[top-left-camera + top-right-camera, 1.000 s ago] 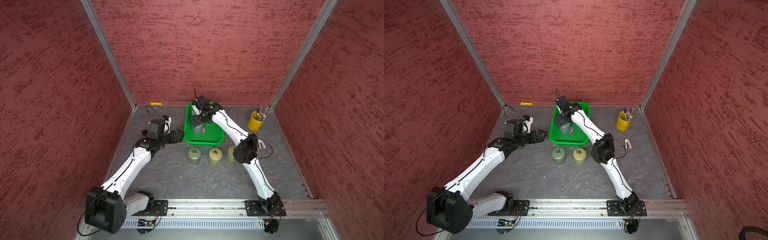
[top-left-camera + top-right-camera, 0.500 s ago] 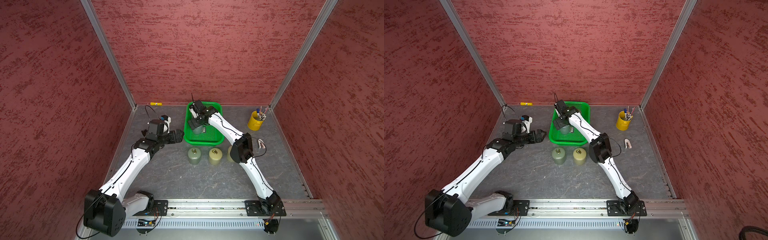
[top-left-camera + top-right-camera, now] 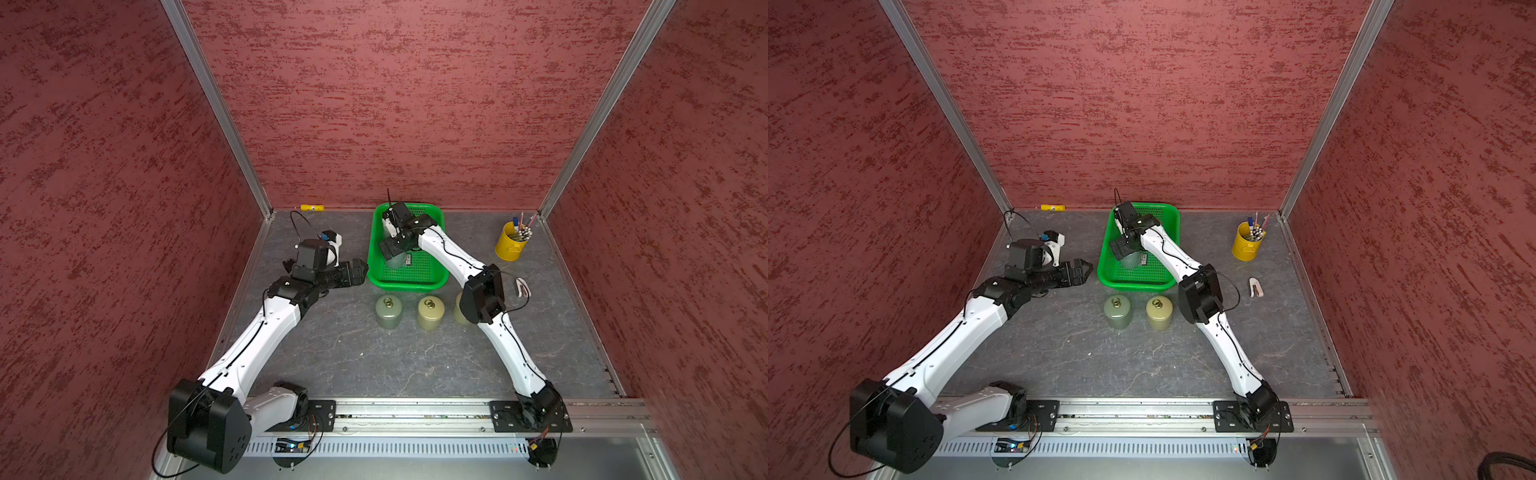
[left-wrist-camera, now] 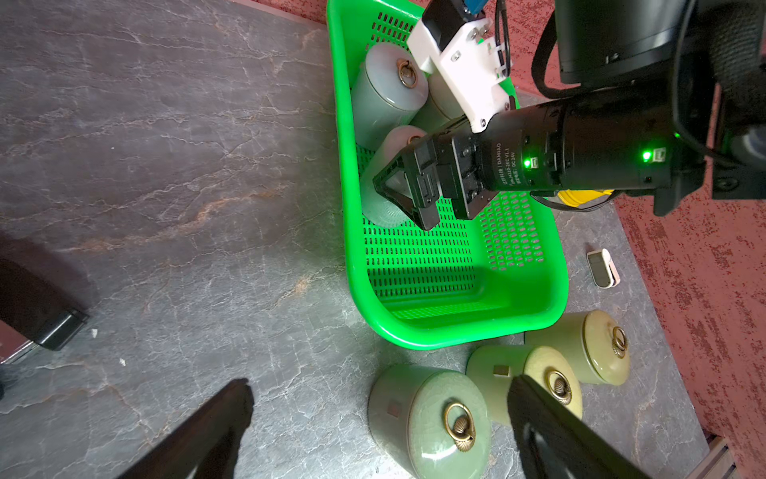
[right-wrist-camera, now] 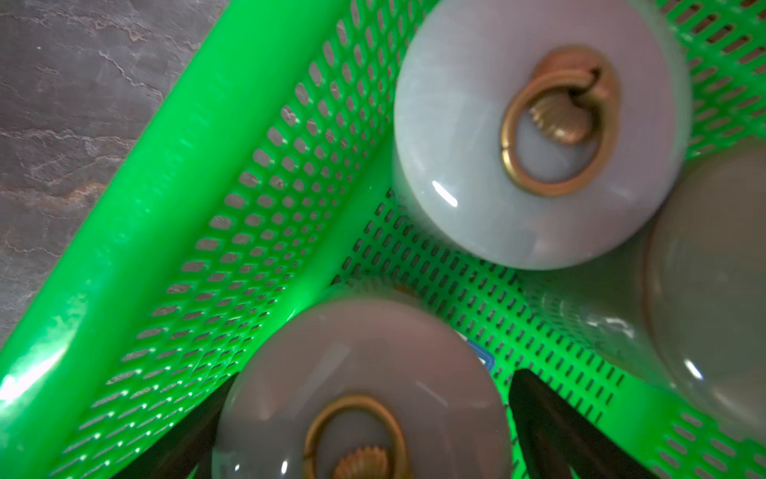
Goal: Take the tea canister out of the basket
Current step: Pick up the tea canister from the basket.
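Both pairs are spread: your right fingers (image 5: 555, 431) straddle the tea canister (image 5: 360, 373) at 9 o'clock in the basket (image 5: 166, 207), left fingers (image 4: 207, 435) over the bench (image 4: 166, 166).

Even, bright light; the right wrist view is blurred, with glare on the bright green plastic basket (image 5: 136, 215).

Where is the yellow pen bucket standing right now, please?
In both top views the yellow pen bucket stands near the far right corner of the table, apart from the green basket and to its right.
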